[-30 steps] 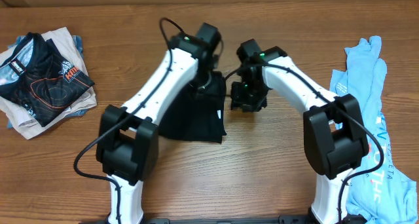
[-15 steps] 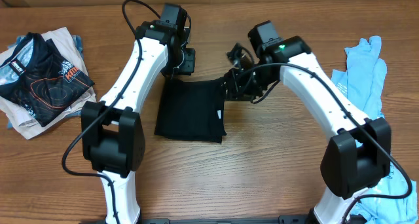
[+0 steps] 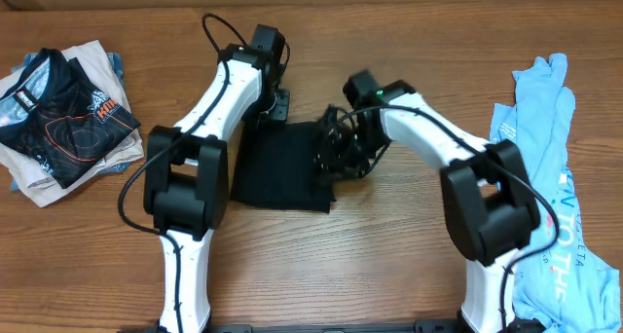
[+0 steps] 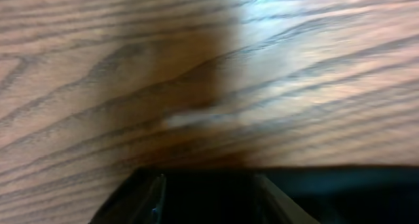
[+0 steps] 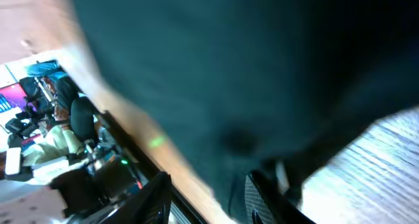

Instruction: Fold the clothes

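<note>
Two patches of writing show, and neither reads clean. The light blue tee [image 3: 540, 129] carries white letters down its lower part, something like "TO TH", the rest too small to tell. It lies crumpled at the right edge of the counter [image 3: 389, 265]. At the far left, a black jersey [image 3: 68, 109] with orange and white print tops a small pile of clothes [image 3: 39, 182]; its logo is too small for me to make out.

The black T-shirt [image 3: 277, 167] lies plain and unprinted mid-counter, folded into a neat, roughly square packet. My right gripper [image 3: 336, 158] is at its right edge, partly open. In the right wrist view, dark cloth fills about half the picture and runs down between my fingers [image 5: 154, 198].

My left gripper [image 3: 277, 104] sits at the packet's far edge. Its wrist view shows blurred wood grain, with the fingertips and black cloth at the bottom, so I cannot tell whether it grips anything.
</note>
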You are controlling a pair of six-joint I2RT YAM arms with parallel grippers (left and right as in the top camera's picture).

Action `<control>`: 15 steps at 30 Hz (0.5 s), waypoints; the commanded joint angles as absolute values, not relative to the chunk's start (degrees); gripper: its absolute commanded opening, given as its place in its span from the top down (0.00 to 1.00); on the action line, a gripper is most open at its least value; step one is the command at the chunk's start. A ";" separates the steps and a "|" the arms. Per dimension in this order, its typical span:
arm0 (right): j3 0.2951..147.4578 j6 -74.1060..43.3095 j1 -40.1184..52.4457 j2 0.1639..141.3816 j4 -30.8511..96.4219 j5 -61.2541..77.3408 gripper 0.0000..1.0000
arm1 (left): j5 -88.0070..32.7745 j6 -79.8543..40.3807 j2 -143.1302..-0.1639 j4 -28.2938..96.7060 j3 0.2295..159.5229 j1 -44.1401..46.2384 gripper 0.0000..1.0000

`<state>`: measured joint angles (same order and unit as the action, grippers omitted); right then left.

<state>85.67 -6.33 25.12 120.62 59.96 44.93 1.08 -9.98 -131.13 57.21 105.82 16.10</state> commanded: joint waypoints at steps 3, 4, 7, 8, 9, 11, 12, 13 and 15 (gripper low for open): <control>81.95 -6.04 24.99 123.59 59.77 40.25 0.60 | 5.15 -8.95 -135.48 59.99 106.96 15.97 0.59; 81.73 -6.31 25.02 123.59 59.79 38.13 0.60 | 5.76 -8.97 -135.72 60.95 106.98 15.97 0.63; 81.76 -9.15 24.99 123.59 59.55 31.31 0.60 | 8.23 -9.15 -136.09 64.86 106.96 15.79 0.74; 81.76 -9.47 24.95 123.59 59.24 29.47 0.60 | 8.62 -9.26 -136.09 66.61 106.98 15.70 0.75; 81.78 -9.69 24.88 123.59 58.85 27.55 0.60 | 8.97 -9.43 -136.09 68.31 106.98 15.62 0.77; 81.84 -9.65 24.62 123.59 58.04 25.65 0.60 | 9.43 -10.52 -136.09 72.55 106.96 15.22 0.77; 81.91 -9.63 24.34 123.59 57.63 24.99 0.60 | 9.37 -11.40 -136.09 74.54 106.96 15.00 0.78; 82.24 -9.65 23.94 123.59 57.54 24.27 0.60 | 9.34 -12.71 -136.09 76.64 106.96 14.81 0.80; 83.05 -9.65 23.03 123.59 57.49 23.20 0.60 | 9.37 -15.29 -136.09 81.10 106.96 14.46 0.83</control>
